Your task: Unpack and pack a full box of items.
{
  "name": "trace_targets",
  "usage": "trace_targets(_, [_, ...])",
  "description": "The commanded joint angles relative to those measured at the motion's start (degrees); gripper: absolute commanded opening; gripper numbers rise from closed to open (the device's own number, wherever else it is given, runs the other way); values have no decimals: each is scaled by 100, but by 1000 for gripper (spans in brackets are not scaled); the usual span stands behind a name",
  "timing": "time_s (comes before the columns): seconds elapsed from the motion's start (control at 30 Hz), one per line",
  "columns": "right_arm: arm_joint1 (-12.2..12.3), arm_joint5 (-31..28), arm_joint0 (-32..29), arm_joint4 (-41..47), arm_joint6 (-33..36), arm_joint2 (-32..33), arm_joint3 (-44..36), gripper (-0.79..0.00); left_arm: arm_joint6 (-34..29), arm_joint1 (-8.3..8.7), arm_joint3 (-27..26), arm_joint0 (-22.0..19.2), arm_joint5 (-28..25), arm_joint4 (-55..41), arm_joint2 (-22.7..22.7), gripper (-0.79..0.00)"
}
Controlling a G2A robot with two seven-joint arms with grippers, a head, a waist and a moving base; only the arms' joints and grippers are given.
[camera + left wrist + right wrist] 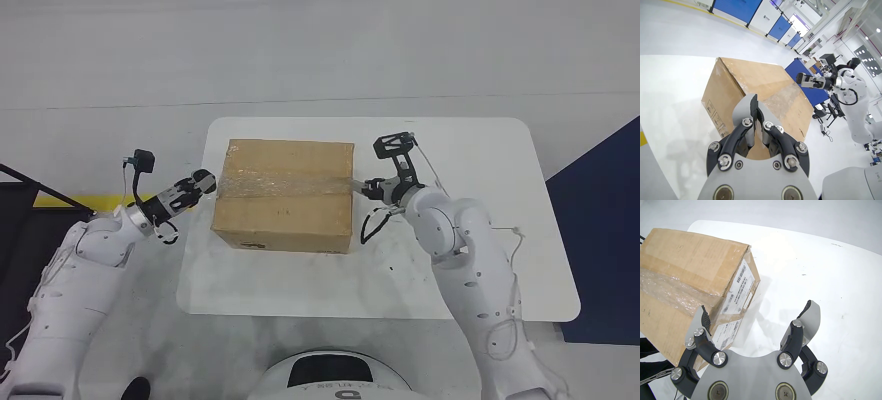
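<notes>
A closed cardboard box (285, 195) stands on the left half of the white table (450, 270). Crinkled clear tape (285, 185) runs along its top seam. My left gripper (205, 183) is at the box's left end at the height of the taped seam, and its fingers (745, 108) are shut together. I cannot make out whether they pinch any tape. My right gripper (362, 187) is at the box's right end and is open (757, 313). One of its fingers (703, 316) is close to the labelled end face (742, 289), and the other hangs over bare table (810, 266).
The table's right half (480, 200) is bare white surface with a few small marks. Its left edge (195, 230) runs close to the box. A blue partition (605, 210) stands beyond the table's right side.
</notes>
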Motion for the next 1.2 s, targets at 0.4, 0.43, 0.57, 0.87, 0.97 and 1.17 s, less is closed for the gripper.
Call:
trace_targets(0.4, [5, -1, 18, 2, 68, -3, -2, 0, -26, 6, -122, -178, 170, 529, 13, -785])
trace_targets(0.43, [5, -1, 18, 2, 68, -3, -2, 0, -26, 6, -122, -178, 170, 529, 13, -785])
trace_targets(0.57, [1, -64, -138, 450, -630, 183, -161, 0, -26, 6, -122, -178, 170, 529, 13, -785])
trace_targets(0.87, [9, -1215, -246, 3309, -1440, 817, 212, 0, -4, -3, -367, -60, 627, 359, -2, -785])
trace_targets(0.97, [6, -1712, -103, 4387, -1198, 808, 578, 0, -263, 5, -358, -104, 737, 124, 2, -785])
trace_targets(1.17, [46, -2396, 368, 5768, -331, 685, 1256, 0, -623, 28, -541, -142, 908, -155, -39, -785])
